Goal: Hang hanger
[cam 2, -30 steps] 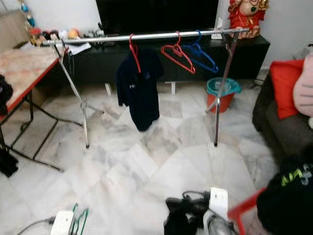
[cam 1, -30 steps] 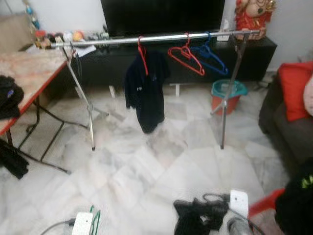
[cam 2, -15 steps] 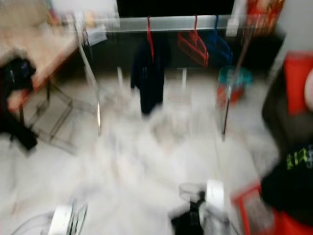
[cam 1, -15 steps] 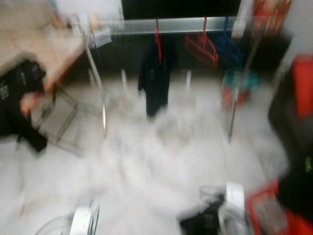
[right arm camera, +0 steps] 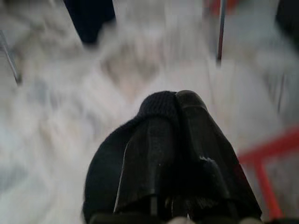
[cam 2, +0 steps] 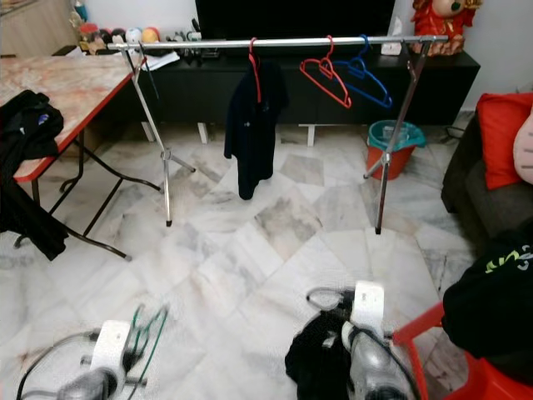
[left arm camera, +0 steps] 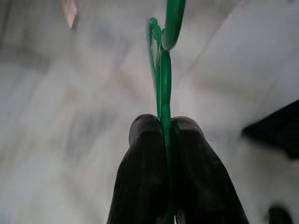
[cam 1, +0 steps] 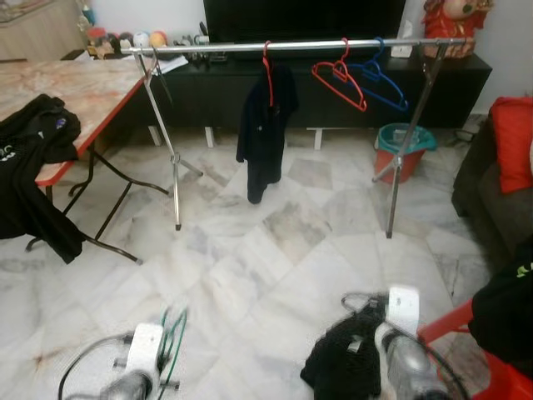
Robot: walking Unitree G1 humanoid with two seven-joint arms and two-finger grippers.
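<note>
**Green hanger in hand, rail a walk away**

Green thin plastic hanger point(left arm camera: 161, 70) is clamped flat between the two black fingers point(left arm camera: 140, 172) of the left pincer point(left arm camera: 161, 122), with the hook end sticking out past the tips. From the head views the same hanger point(cam 1: 171, 346) sits low on the robot's left, just above the white marble floor point(cam 1: 275, 242). The right pincer point(right arm camera: 176, 100) is closed on a black piece of clothing point(cam 1: 341, 371), which bunches around the fingers and droops toward the floor.

Further out, the long silver clothes rail on crossed legs point(cam 1: 291, 45) stands well apart from both arms, in front of the black TV cabinet point(cam 1: 333, 87). It already carries a red hanger with a dark garment point(cam 1: 265, 125), then a bare red hanger point(cam 1: 340, 82) and a bare blue hanger point(cam 1: 379, 82). A marble-look folding counter with a red edge point(cam 1: 79, 87) is off to the left with black clothes draped over it.

My take: the robot needs to close the gap first, then raise the left arm so the hook clears the bar. The open stretch of rail left of the dark garment looks like the easy target. Keep the hook facing the bar and don't loosen until it has seated.

Both arms are low and forward, forearms pointing ahead and down.
</note>
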